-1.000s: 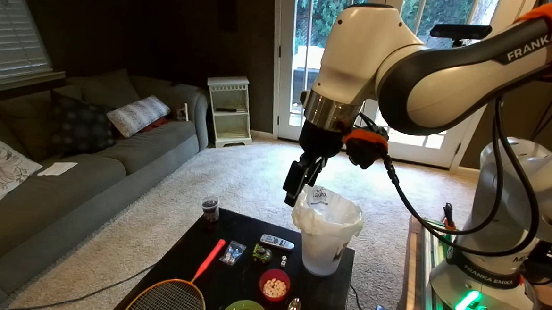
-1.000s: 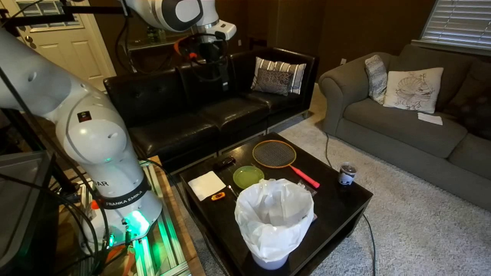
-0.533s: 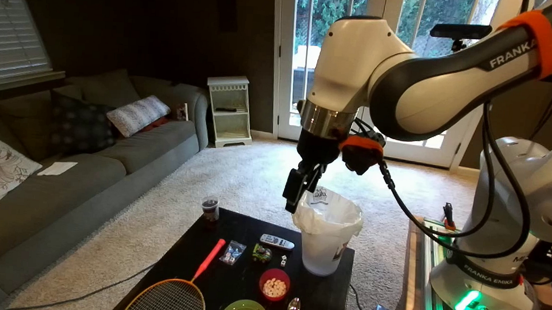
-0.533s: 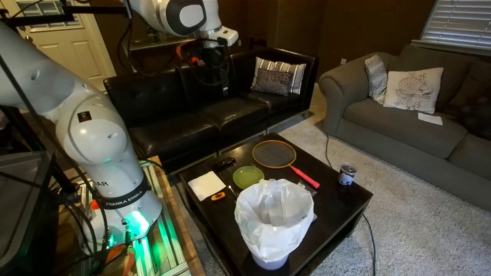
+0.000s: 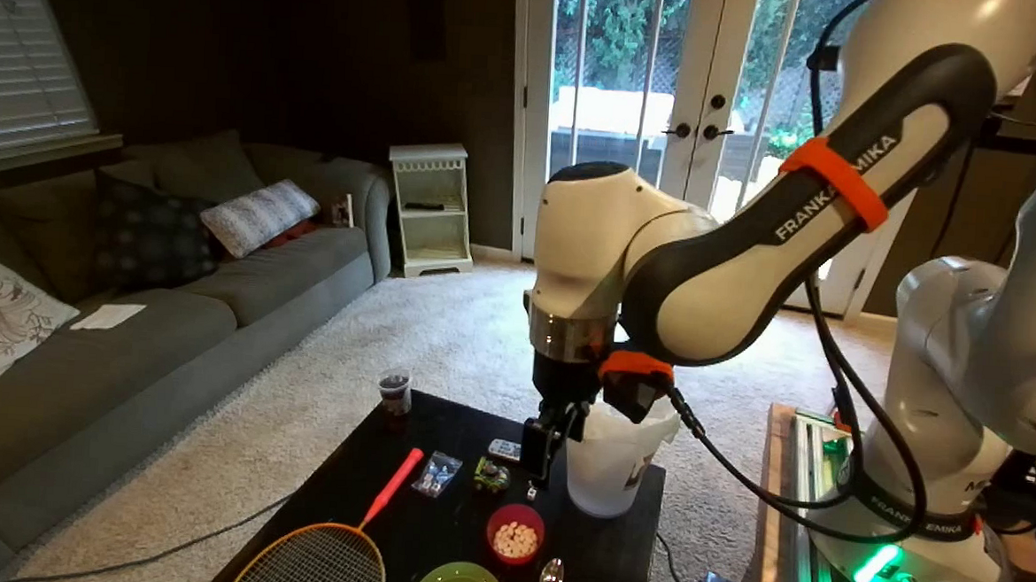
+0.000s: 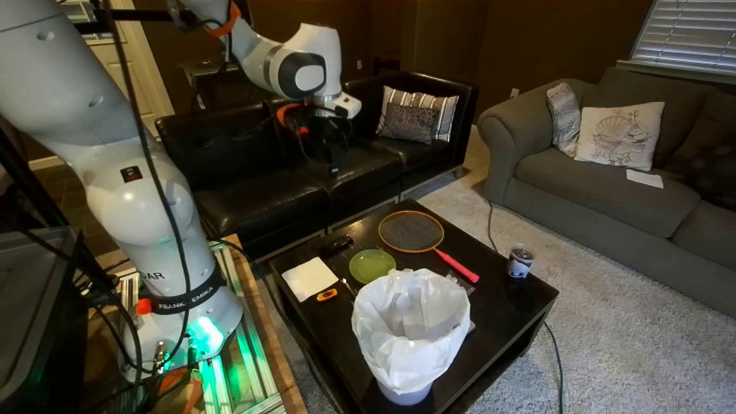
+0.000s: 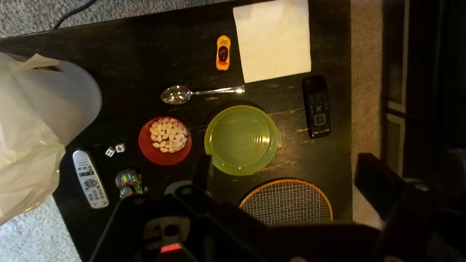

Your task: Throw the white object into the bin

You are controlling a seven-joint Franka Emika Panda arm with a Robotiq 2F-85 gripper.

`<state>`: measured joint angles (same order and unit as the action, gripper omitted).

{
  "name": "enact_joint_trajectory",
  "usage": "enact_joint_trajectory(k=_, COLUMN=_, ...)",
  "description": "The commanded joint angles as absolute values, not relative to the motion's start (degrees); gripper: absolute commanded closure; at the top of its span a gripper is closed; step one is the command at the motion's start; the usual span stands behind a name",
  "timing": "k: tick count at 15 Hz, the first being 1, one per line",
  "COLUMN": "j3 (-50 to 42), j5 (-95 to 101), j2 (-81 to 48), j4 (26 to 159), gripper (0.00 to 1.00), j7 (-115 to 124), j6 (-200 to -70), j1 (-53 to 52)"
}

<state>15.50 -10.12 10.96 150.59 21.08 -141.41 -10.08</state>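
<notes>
The white object appears to be a flat, square white napkin or paper (image 7: 273, 42) on the dark table; it also shows in an exterior view (image 6: 310, 279). The white bin (image 5: 608, 473) with its crinkled plastic liner stands upright on the table near a corner. It shows in an exterior view (image 6: 411, 345) and at the left edge of the wrist view (image 7: 74, 100). My gripper (image 7: 284, 162) is open and empty, with its fingers wide apart above the table. It shows in both exterior views (image 5: 545, 456) (image 6: 333, 168), apart from the napkin and the bin.
On the table (image 7: 174, 47) lie a yellow toy car (image 7: 223, 52), spoon (image 7: 177, 95), red bowl of white pieces (image 7: 165, 141), green plate (image 7: 241, 140), black remote (image 7: 316, 107), grey remote (image 7: 90, 180), dice and racket (image 7: 287, 200). A cup (image 6: 520, 261) stands at a corner.
My gripper has come down toward the table over the last second, mostly in the last half second. The napkin, the bin and the other table items have not moved.
</notes>
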Motion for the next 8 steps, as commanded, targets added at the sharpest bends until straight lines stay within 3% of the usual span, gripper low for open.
enact_joint_trajectory(k=1, j3=14.83, j5=-10.80, j2=8.49, j4=150.23, gripper=0.00, j7=20.73, j6=-142.17, j1=-11.13)
enact_joint_trajectory(k=8, j3=13.97, j5=-12.87, j2=0.58, j4=147.20, gripper=0.00, j7=18.77, j6=-143.38, j1=-11.27)
